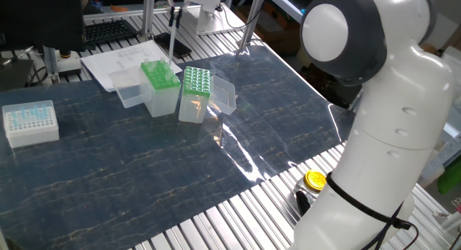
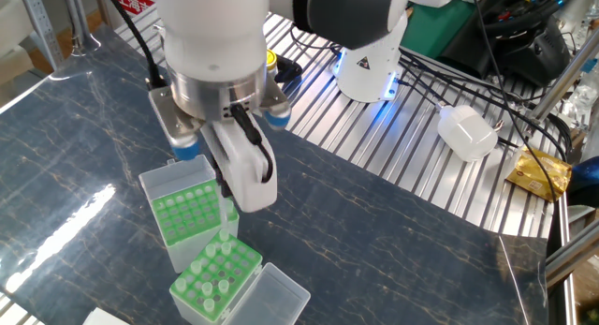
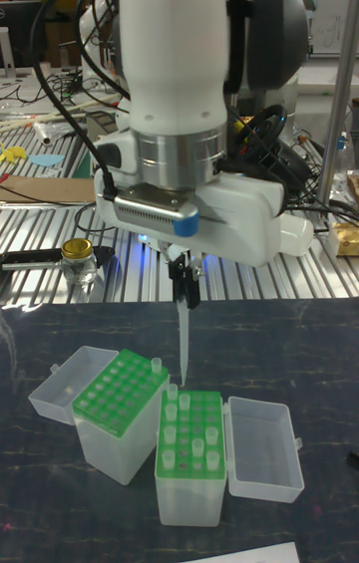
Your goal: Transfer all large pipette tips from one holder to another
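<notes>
— Tall fixed view first: why do we see the gripper (image 3: 185,296) hanging over the two green racks?

— We think it carries one large pipette tip (image 3: 183,344); the fingers are clamped on its wide end, and it hangs upright, point down, so it could drop straight into a hole.

— Where is it exactly?

— Above the back-left corner of the right rack.

— And what do the racks hold?

— The right rack (image 3: 191,433) holds a scatter of tips with many holes bare. The left rack (image 3: 121,390) shows a single tip from this side. Both clear lids (image 3: 264,448) lie swung open.
</notes>
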`<action>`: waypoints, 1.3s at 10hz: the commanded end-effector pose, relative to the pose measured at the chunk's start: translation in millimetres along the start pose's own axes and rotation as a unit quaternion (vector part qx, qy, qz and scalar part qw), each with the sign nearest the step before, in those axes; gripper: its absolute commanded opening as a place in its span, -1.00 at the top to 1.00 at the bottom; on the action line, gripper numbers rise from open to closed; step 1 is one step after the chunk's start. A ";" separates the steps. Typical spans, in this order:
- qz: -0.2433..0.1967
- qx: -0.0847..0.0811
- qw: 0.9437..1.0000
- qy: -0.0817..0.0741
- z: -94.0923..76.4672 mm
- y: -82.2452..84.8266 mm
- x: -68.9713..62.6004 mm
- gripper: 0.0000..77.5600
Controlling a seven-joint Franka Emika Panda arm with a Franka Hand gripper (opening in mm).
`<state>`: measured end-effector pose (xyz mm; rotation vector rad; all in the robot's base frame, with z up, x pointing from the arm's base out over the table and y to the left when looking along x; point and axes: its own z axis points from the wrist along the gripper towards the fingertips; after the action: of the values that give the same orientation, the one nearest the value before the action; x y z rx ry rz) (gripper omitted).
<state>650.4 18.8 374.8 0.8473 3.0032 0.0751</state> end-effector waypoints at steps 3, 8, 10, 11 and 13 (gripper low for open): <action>-0.073 0.002 0.997 -0.004 -8.4 -11.9 -1.2 0.97; -0.132 0.005 0.991 -0.004 -10.7 -20.7 -2.7 0.97; -0.155 0.006 0.988 -0.005 -3.3 -33.4 -9.7 0.97; -0.159 0.005 0.987 -0.005 0.3 -37.5 -12.0 0.97; -0.163 0.004 0.987 -0.007 4.9 -41.4 -13.4 0.97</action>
<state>640.7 -19.2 370.2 0.3680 3.0880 0.0500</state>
